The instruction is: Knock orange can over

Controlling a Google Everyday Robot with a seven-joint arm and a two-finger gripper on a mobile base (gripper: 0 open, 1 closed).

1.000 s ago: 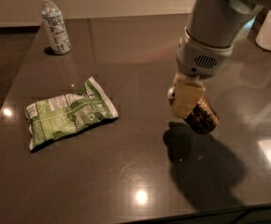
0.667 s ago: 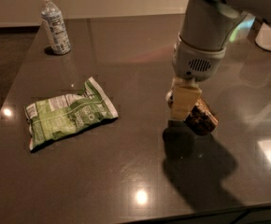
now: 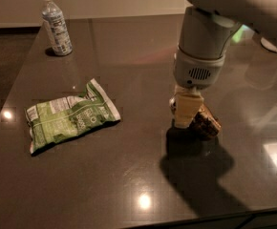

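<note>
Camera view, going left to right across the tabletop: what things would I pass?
Green snack bag → gripper, low over the table right of centre → orange can, poking out at the gripper's right side. The water bottle stands farther back, within the bag's span, so it is left out.

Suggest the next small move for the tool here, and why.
Probably finish opening to let go of the tipped can, then back away upward. The tool sits low over the table, against the orange can. The can leans away to the right, but I cannot tell that it lies flat yet.
</note>
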